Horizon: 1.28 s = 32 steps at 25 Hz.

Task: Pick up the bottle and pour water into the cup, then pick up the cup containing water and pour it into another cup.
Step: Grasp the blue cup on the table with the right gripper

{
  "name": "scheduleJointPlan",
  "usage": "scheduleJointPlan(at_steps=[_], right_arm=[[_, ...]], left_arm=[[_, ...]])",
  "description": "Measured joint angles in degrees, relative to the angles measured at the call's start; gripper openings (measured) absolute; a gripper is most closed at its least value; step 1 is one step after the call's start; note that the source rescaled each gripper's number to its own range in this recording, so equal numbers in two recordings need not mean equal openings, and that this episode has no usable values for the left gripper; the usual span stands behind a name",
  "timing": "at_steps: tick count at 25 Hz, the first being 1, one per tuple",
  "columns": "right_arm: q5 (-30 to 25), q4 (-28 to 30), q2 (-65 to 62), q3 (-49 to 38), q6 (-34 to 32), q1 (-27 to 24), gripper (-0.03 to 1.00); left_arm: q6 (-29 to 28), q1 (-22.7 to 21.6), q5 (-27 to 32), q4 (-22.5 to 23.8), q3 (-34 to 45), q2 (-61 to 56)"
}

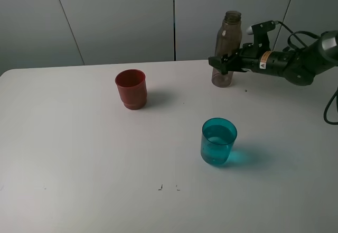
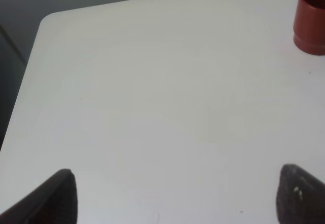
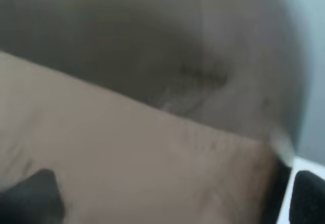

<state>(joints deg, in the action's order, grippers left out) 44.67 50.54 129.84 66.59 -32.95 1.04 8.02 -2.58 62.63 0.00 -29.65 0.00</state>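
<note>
Teal and holding water [image 1: 219,133], the cup [image 1: 216,151] stands upright on the white table [image 1: 79,154], near and a little right of the middle, so the first pour looks done and the step in hand seems to be parting from the bottle [image 1: 226,48]. That bottle stands upright at the far right, uncapped, with the right gripper [image 1: 224,62] reaching in level from the right at its lower half. The jaws sit on either side of the smoky body, which fills the right wrist view, but they are open and do not press on it. The red cup [image 1: 131,88] is upright too, far and left of the middle, well apart from the teal one. The left gripper [image 2: 177,196] is out of the high view; its fingers [image 2: 58,198] are spread wide over bare table with nothing between them, and only the red cup shows at the edge of its wrist view. The coming move turns on this: the teal cup lies toward the near side and slightly left of the right gripper, its long axis vertical. The right arm looks the nearer, and a level side grasp would suit. From there the red cup is left and farther back.
</note>
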Motion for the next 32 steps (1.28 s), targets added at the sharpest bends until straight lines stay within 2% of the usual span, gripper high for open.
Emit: scheduleJointPlan(at_steps=[14,24,32], right_arm=[[-0.4,-1.5,-8.8,-13.6,5.7,0.0,1.0],[-0.4,-2.5,-19.4,-27.3,10.2,-1.5,1.0],[-3.2,-2.5,-29.0,-36.5,11.1,-2.9,1.0]], left_arm=[[0.1,0.0,0.0,-0.4,0.0,0.0],[0.1,0.0,0.0,-0.4,0.0,0.0],[0.1,0.0,0.0,0.0,0.0,0.0]])
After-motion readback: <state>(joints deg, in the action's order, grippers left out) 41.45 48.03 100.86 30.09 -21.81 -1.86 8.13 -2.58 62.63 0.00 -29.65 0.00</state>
